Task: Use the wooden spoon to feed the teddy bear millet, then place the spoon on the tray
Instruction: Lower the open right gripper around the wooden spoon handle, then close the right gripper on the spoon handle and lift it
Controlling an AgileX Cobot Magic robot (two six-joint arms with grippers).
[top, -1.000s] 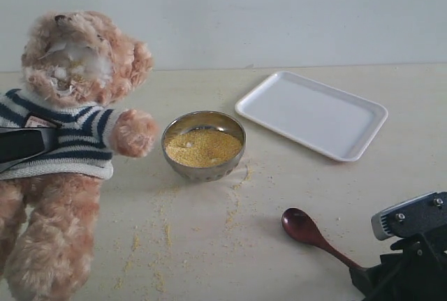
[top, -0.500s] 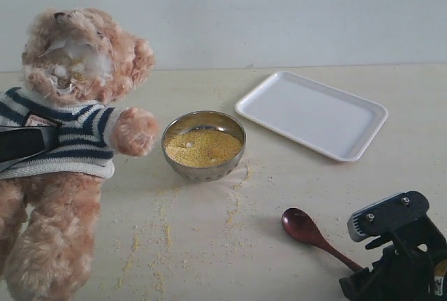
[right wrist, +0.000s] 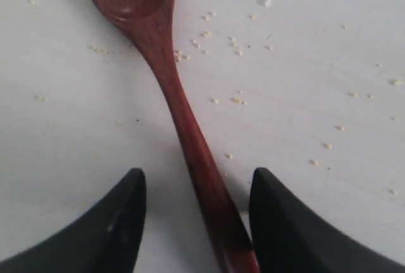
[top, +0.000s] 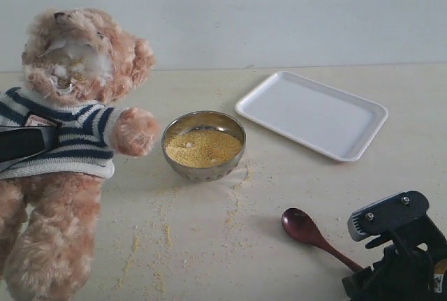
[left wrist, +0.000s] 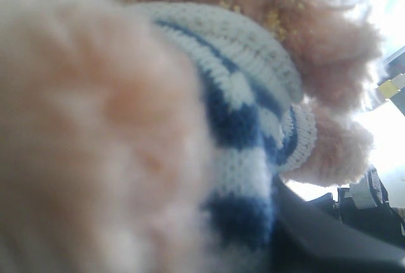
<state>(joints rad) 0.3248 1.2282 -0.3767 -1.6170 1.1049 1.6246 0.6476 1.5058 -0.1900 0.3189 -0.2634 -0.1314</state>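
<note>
The teddy bear (top: 70, 140) stands upright at the left, its striped sweater in the middle of the left wrist view (left wrist: 240, 95). My left gripper (top: 21, 144) is shut on its torso; one dark finger (left wrist: 316, 235) shows beside the sweater. The millet (top: 202, 146) is heaped in a steel bowl (top: 202, 170) beside the bear's paw. Near the front right, the wooden spoon (top: 302, 225) lies on the table. My right gripper (top: 357, 276) is low over its handle. In the right wrist view the gripper (right wrist: 197, 178) is open, a finger on each side of the handle (right wrist: 190, 133), not touching it.
The white tray (top: 312, 114) lies at the back right with nothing on it. Loose millet grains (top: 164, 224) are scattered over the table in front of the bowl and around the spoon (right wrist: 234, 45). A pale wall runs behind the table.
My right gripper has moved left and down over the spoon handle, then almost stopped. The bear, bowl, spoon and left gripper have stayed where they were.
</note>
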